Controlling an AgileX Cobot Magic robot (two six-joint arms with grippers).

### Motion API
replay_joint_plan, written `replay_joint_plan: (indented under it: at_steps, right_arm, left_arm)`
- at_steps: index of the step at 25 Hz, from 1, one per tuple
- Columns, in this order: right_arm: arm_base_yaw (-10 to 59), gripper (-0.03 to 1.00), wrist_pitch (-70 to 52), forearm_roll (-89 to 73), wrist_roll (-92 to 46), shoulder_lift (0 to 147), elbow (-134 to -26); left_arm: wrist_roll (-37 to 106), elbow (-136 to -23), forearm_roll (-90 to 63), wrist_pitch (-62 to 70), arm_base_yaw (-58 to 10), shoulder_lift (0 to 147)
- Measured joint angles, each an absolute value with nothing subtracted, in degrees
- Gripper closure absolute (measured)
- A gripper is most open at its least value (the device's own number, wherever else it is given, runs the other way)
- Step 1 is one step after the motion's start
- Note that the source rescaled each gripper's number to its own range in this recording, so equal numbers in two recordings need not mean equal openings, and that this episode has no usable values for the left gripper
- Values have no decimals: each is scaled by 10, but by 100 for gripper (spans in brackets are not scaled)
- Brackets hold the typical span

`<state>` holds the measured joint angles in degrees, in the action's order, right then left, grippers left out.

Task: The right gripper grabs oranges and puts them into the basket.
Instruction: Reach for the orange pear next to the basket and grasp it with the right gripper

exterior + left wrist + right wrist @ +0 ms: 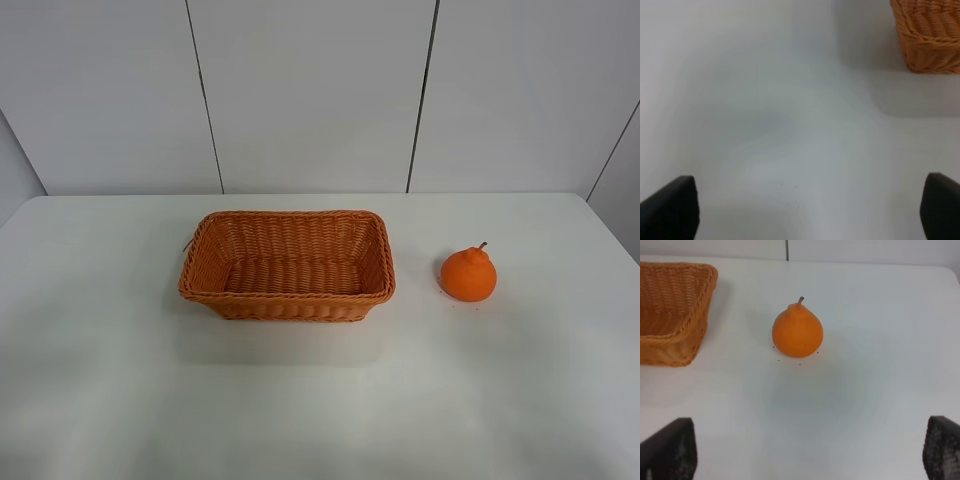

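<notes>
The orange [469,273] stands upright on the white table, stem up, to the right of the wicker basket [287,296], apart from it. The basket holds nothing. Neither arm shows in the exterior high view. In the right wrist view the orange [797,331] sits ahead of my right gripper [805,450], whose two black fingertips [670,450] stand wide apart and empty; the basket's corner [675,310] is beside it. In the left wrist view my left gripper [805,210] is open and empty over bare table, with the basket's corner [930,35] ahead.
The white table [320,400] ends at a far edge against a white panelled wall [310,90]. Its right edge runs well away from the orange.
</notes>
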<state>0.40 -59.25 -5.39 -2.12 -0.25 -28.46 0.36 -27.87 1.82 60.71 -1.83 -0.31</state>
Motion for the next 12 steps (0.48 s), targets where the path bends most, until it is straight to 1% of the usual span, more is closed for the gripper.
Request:
replay_joint_plan:
  at_steps: [9, 12]
  right_arm:
    - [4, -3, -587, -51, -21, 1, -288]
    - [4, -3, -581, -51, -21, 54, -320]
  left_arm:
    - [4, -279, 18, 607, -18, -3]
    - [4, -279, 18, 607, -18, -3]
